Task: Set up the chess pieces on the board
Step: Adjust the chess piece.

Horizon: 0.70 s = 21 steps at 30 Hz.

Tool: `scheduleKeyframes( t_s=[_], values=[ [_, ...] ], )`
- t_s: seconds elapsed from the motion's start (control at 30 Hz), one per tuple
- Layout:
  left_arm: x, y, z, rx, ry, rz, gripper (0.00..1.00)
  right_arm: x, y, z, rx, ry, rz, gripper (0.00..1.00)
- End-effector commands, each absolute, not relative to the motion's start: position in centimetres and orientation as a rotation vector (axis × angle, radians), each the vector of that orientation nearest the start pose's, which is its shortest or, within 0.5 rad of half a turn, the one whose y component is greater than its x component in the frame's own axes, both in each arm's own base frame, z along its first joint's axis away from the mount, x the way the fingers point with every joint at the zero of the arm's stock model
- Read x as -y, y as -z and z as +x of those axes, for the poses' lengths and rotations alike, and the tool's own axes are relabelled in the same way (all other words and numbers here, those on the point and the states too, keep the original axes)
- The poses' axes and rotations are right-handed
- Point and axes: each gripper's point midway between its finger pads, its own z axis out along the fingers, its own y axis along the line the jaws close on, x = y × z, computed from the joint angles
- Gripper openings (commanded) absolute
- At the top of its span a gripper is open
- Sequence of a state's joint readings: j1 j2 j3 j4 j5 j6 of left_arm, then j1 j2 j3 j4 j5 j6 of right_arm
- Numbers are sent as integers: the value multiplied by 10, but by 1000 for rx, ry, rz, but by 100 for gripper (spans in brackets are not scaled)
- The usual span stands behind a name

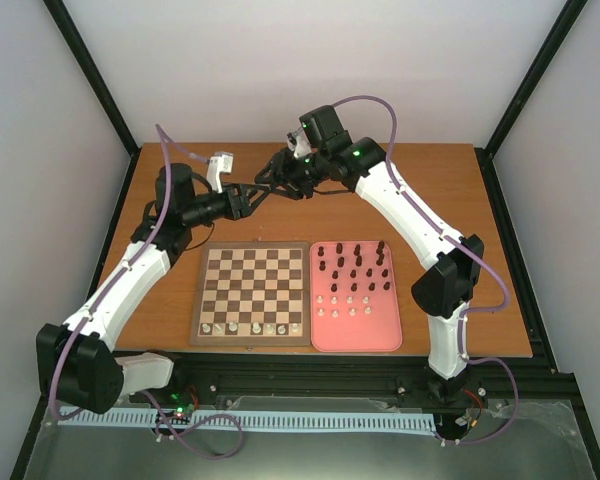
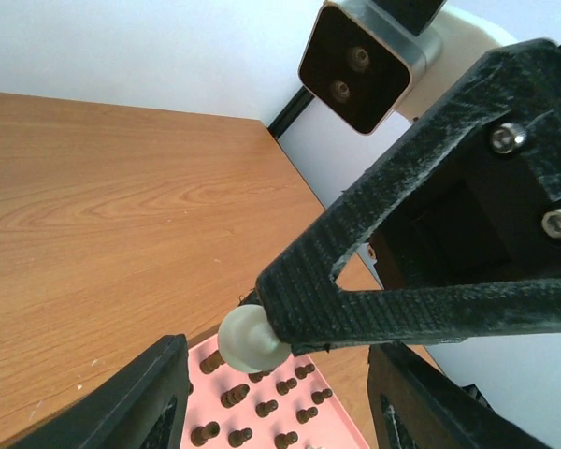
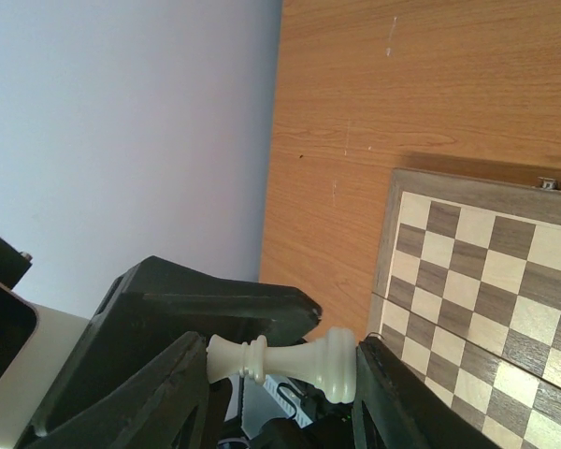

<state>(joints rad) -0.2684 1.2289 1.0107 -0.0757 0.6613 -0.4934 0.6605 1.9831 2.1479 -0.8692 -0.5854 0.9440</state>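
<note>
Grippers meet tip to tip, raised over far part of table (image 1: pixel 460 200). Your right gripper (image 3: pixel 280 379) has jaws part-way in, clamped on cream piece (image 3: pixel 285 360). Piece lies crosswise: head at one finger, base at other. Your left gripper (image 2: pixel 279 374) has jaws partly apart, straddling that piece's round base. No contact visible, nothing gripped. Board (image 1: pixel 252 285) sits below and nearward of both grippers, with row of cream pieces (image 1: pixel 250 327) along its nearest edge. Pink tray (image 1: pixel 356 335) lies beside board under right arm and carries dark pieces (image 1: pixel 355 262).
</note>
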Motion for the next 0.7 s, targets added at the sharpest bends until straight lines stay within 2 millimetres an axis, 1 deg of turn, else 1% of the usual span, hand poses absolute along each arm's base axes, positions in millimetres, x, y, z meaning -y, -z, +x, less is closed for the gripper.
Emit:
scheduleKeyframes(
  t_s=[0.0, 0.17, 0.5, 0.6, 0.67],
  values=[
    [209, -333, 348, -1859, 1124, 295, 58, -399, -325, 354, -2579, -1444, -11, 41],
    [211, -332, 350, -1868, 1136, 301, 44, -398, -324, 353, -2581, -1438, -11, 41],
    [205, -341, 352, -1854, 1085, 274, 44, -397, -323, 352, -2586, -1433, -16, 41],
    [204, -340, 353, -1854, 1074, 271, 37, -396, -323, 351, -2586, -1432, -18, 41],
    [203, -343, 354, -1843, 1073, 270, 28, -396, -322, 351, -2589, -1430, -19, 41]
  ],
)
